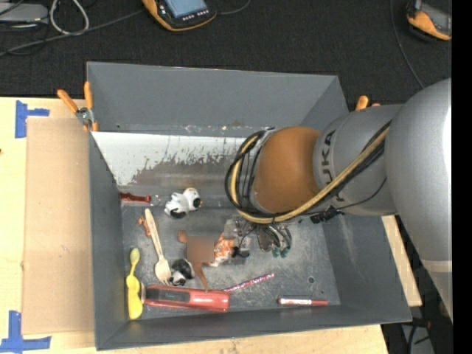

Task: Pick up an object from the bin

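here your tool [259,240] sits low in the middle of the bin [103,220]; you cannot tell if it is open or closed. just beside it, on the view's left, a small orange-white thing [224,251] lies against a brown card [196,252].

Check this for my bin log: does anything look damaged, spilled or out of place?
Only the bin: brown streaks run down its sloped back wall, like rust or scuffing. The red-handled tool, wooden fork and the rest lie loose, none visibly broken.
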{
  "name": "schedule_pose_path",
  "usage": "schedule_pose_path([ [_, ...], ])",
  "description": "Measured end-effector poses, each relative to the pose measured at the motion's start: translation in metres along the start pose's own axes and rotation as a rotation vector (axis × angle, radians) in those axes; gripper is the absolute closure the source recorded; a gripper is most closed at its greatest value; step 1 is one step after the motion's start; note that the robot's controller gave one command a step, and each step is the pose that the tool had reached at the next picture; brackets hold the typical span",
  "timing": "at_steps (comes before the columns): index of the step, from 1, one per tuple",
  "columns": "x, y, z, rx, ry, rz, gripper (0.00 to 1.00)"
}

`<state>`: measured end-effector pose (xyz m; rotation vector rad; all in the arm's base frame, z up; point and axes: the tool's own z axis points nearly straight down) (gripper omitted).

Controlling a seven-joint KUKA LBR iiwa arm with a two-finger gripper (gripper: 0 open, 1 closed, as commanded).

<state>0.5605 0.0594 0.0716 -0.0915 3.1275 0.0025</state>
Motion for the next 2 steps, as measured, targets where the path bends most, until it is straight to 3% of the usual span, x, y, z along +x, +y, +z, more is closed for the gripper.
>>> schedule_pose_path([
  [1,-0.001,-0.008,-0.07,0.0,0.007,-0.001,1.0],
  [2,0.0,0.002,-0.132,-0.002,0.007,-0.02,1.0],
])
